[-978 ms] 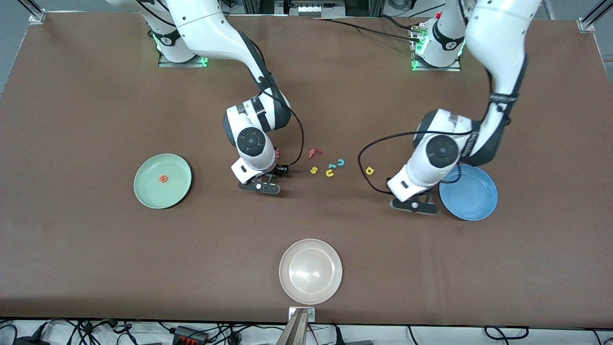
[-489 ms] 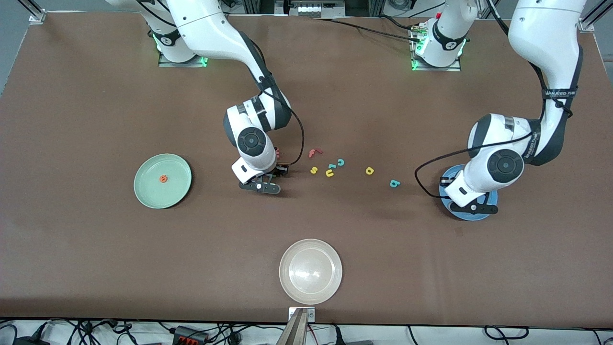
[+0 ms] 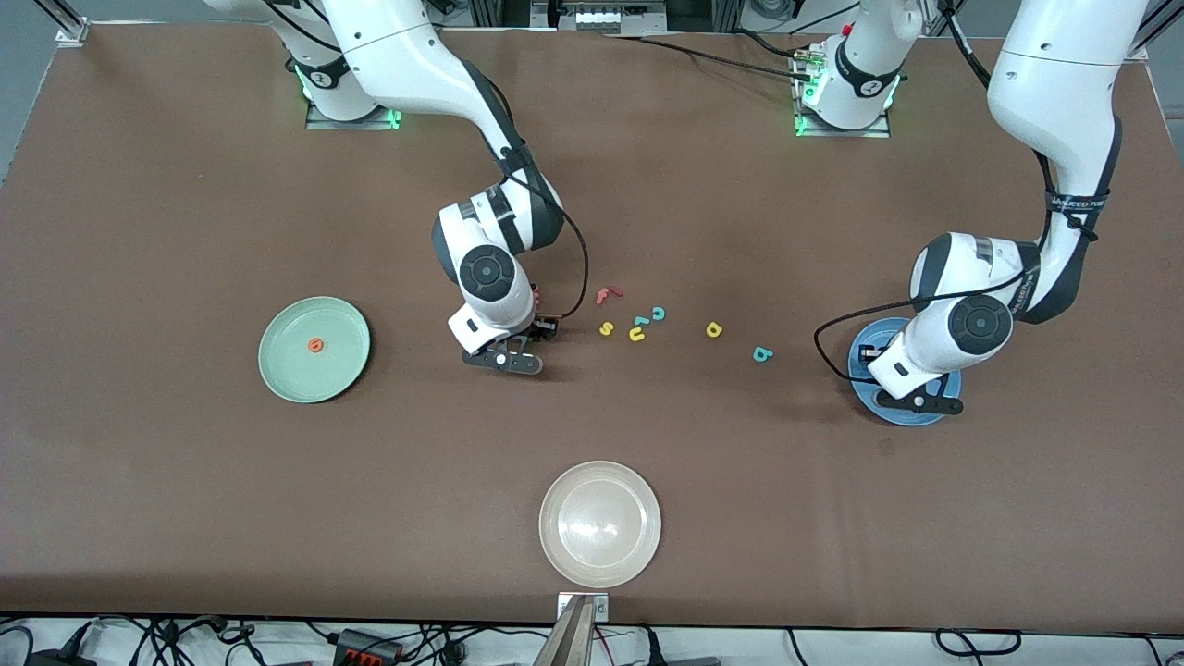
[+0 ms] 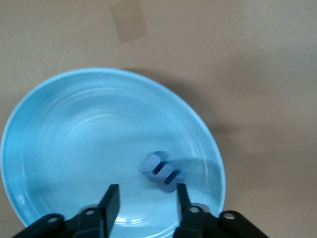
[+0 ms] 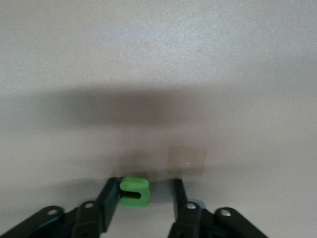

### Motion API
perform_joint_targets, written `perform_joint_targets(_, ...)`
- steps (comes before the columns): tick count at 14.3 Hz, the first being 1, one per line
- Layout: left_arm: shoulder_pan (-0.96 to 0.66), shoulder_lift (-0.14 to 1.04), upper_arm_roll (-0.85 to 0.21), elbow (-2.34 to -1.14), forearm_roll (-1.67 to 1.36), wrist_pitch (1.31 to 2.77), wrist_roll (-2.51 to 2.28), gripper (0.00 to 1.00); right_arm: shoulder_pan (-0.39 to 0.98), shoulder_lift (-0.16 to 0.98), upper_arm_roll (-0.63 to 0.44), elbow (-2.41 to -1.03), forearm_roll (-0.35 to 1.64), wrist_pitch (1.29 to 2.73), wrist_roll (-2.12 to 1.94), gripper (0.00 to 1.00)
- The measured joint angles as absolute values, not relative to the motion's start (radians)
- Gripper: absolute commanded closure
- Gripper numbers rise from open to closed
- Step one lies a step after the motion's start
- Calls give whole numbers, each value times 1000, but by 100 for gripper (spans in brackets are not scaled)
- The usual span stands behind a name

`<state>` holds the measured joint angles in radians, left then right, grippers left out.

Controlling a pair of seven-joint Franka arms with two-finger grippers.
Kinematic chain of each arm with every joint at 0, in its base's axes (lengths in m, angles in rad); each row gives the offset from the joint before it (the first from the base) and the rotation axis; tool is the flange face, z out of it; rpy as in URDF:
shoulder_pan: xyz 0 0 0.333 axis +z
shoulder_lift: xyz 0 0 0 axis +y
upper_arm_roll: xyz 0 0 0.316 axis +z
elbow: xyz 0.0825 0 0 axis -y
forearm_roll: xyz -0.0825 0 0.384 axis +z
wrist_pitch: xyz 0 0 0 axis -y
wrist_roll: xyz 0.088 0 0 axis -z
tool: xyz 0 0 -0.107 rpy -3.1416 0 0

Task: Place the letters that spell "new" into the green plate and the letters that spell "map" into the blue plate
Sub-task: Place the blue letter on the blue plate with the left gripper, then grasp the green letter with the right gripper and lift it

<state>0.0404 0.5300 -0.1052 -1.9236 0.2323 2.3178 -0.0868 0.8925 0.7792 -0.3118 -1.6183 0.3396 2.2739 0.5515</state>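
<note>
Plate status first, operator: blue plate (image 3: pixel 939 365) sits toward the left arm's end of the table, w/ the left gripper (image 4: pixel 145 198) hanging just over it. Its fingers (image 4: pixel 111 201) stand apart, holding nothing, and the blue m (image 4: pixel 161 172) is in the plate, free of both fingers, blurred in the left wrist view. From the front you can't see the m; the wrist hides it.

Right gripper (image 5: pixel 145 198) is low at the table near the middle, next to the letter cluster. You can see the green n (image 5: pixel 133 192) between its fingers (image 5: pixel 110 200): one finger touches it, the other stands a little apart, so no firm pinch.

Green plate (image 3: pixel 314 349) lies toward the right arm's end; the orange e (image 3: pixel 316 346) is in it, about centre. Red-pink w (image 3: pixel 535 296) peeks out beside the right wrist, on the table.

Still on the table btw. the arms: yellow p (image 3: pixel 713 329), then teal a (image 3: pixel 761 353) nearer the blue plate and a bit nearer the front camera. Cluster by the right gripper: red f (image 3: pixel 607 295), yellow s (image 3: pixel 607 327), yellow u (image 3: pixel 636 335), teal c (image 3: pixel 658 314).

Cream-white plate (image 3: pixel 600 524) sits nearest the front camera, mid-table, w/ nothing in it.
</note>
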Motion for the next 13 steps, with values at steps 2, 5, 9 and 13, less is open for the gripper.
perform_joint_targets(2, 41, 515, -157, -1904, 233, 2319, -49, 0, 894, 779, -312, -1615, 341, 2274, 552, 86)
perform_joint_targets(5, 34, 501, -276, -1882, 235, 2316, 103, 0, 894, 779, -312, -1615, 341, 2274, 551, 88)
perform_joint_targets(9, 33, 502, -338, -1892, 235, 2310, 511, 0, 892, 778, -324, -1615, 341, 2274, 549, 88)
perform_joint_targets(13, 24, 529, -355, -1914, 236, 2311, 887, 6, 875, 739, -420, -1612, 340, 2160, 463, 88)
